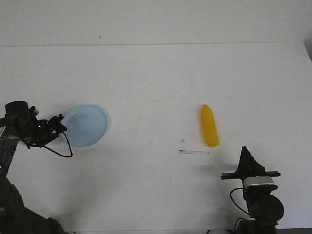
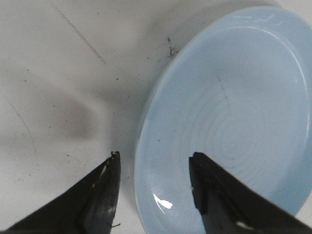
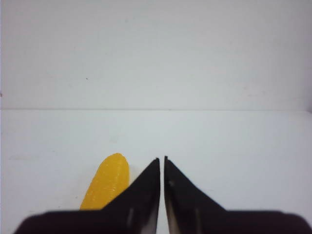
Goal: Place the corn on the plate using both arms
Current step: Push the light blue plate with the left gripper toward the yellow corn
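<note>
While corn (image 1: 209, 126) lies bare, left fingers (image 2: 105, 183) straddle plate (image 2: 234, 112) rim

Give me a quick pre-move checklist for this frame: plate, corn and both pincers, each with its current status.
1. Left pincer open: ok; its fingers straddle the plate rim.
2. Plate actually gripped: not ok; jaws are apart, not closed on the rim.
3. Plate empty for the corn: ok.
4. Corn free on the table, nothing touching it: ok.
5. Right pincer ready to grasp: not ok; it is shut and empty.
6. Right pincer lined up with the corn: not ok; the corn sits off to one side of its tips in the right wrist view.
</note>
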Controlling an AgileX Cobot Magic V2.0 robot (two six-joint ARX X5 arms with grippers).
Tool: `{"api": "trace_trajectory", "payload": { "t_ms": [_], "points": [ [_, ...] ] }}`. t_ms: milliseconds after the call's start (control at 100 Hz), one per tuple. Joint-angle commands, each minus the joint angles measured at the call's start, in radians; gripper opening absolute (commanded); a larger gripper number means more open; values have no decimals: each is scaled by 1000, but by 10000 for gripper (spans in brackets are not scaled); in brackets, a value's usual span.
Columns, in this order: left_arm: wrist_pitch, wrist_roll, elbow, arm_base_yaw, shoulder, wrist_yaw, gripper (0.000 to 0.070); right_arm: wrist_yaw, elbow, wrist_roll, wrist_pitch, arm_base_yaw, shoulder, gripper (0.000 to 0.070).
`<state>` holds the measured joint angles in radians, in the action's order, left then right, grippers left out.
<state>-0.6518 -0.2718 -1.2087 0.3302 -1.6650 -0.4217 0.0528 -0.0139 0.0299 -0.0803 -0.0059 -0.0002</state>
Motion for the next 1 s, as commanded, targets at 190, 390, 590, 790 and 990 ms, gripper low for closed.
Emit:
{"api": "trace_trajectory", "payload": {
  "t_ms": [190,390,590,790,990],
  "points": [
    [3,-1,-22,3,-56,-6,288,0,1,-1,-10,2,2,13],
    [21,3,-22,-21,-71,-6,287,0,1,-1,-10,2,2,13],
    [28,8,-22,-30,-73,-5,275,0,1,-1,-10,2,2,13],
    [26,28,-22,-37,-75,-5,51,0,1,-1,-10,2,2,13],
    [26,27,-22,-37,-77,-5,0,0,1,-1,-10,2,2,13]
  ]
}}
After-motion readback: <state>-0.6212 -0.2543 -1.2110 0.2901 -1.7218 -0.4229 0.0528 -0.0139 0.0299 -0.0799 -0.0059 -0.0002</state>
